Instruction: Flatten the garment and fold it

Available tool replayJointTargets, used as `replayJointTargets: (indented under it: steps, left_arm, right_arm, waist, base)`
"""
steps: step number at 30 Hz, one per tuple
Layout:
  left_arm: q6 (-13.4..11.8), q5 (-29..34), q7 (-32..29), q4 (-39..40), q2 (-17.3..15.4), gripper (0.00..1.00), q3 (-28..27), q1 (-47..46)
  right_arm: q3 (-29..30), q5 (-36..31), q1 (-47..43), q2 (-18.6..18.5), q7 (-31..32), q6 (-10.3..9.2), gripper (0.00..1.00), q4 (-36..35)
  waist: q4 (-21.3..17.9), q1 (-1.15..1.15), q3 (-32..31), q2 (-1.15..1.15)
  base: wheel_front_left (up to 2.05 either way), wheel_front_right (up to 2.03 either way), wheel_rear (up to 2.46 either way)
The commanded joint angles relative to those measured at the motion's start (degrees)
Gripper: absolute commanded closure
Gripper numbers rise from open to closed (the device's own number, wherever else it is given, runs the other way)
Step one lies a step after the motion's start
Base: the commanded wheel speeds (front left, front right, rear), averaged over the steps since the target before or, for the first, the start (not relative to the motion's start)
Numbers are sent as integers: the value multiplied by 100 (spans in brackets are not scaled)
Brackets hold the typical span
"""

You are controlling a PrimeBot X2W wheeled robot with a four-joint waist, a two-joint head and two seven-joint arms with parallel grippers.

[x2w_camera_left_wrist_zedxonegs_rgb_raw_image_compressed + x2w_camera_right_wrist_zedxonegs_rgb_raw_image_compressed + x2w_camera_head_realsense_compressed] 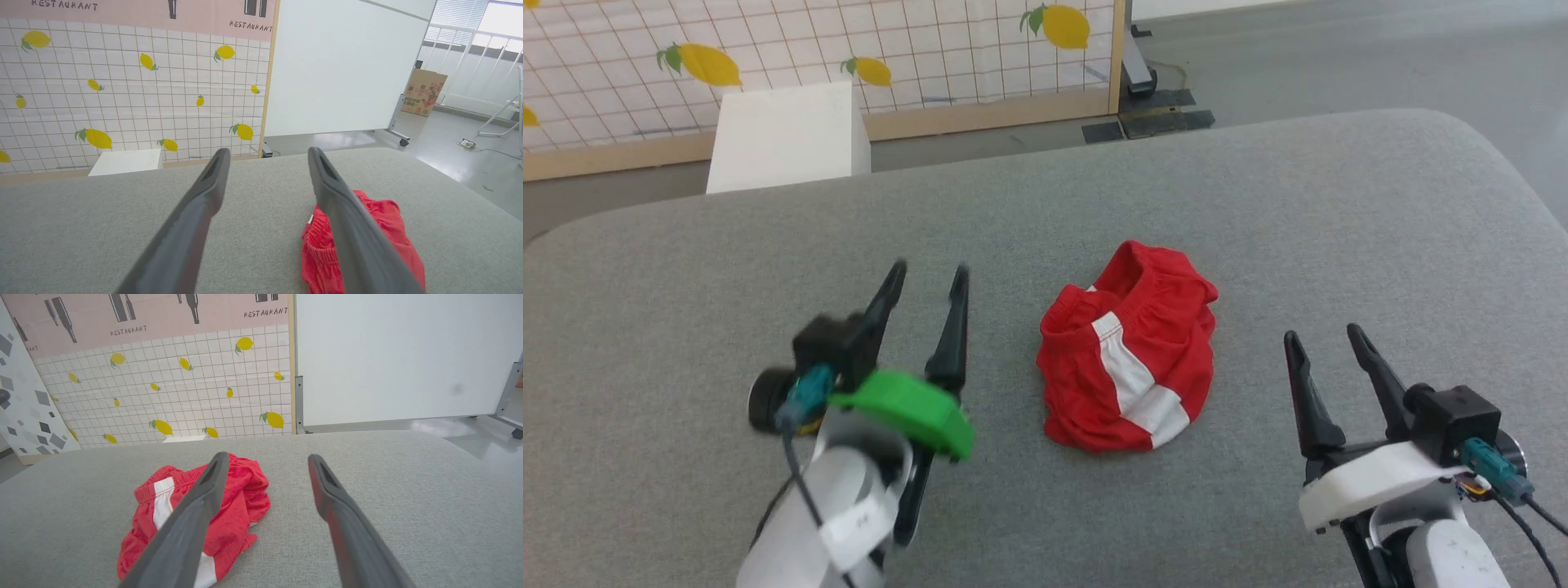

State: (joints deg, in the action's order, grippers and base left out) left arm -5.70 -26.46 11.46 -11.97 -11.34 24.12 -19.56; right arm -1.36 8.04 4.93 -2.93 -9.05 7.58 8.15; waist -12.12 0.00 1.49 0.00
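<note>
shorts [1131,359]: bright red, crumpled in a heap, gathered waistband gaping on top, broad white stripe down the near side | place: middle of grey table [1339,204], between the grippers, touching neither | left gripper [930,268]: fingers spread, holding nothing | right gripper [1321,331]: fingers spread, holding nothing

White forearms [837,498], dark tapered jaws, green wrist cover [907,412], teal plugs [1490,472].

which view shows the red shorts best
The head view: the whole crumpled garment lies unobstructed on the grey surface. In the right wrist view a finger crosses it; in the left wrist view a finger hides much of it.
</note>
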Motion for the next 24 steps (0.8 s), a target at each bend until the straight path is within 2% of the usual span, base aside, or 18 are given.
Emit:
replayJointTargets:
  steps: [1, 6, 10, 19, 24]
  left_arm:
    - [-1, -8, 77, 15, -97, 0, -18, 249]
    - [196, -34, -68, -164, -209, 0, 148, 378]
    - [450, -15, -406, -410, -77, 0, 430, -53]
    - [1034, -136, -1777, -1615, 404, 0, 1032, -1484]
    - [1117, -193, -2608, -2222, 469, 0, 1238, -2012]
  right_arm:
    - [-21, 2, -103, 5, 28, -9, 0, -40]
    - [-71, -9, -135, 5, 83, -9, 0, -89]
    - [-100, 6, -107, 5, 86, -9, 0, -127]
    - [-275, 166, 83, 5, -32, -9, 0, 28]
    - [-315, 246, 173, 5, -124, -9, 0, 155]
  waist:
    - [8, 0, -30, 0]
    - [-70, 0, 15, 0]
    - [-159, 0, 153, 0]
    - [-541, 0, 514, 0]
    - [-762, 0, 627, 0]
  base:
    - [0, 0, 0]
    - [0, 0, 0]
    - [0, 0, 0]
    - [0, 0, 0]
    - [0, 0, 0]
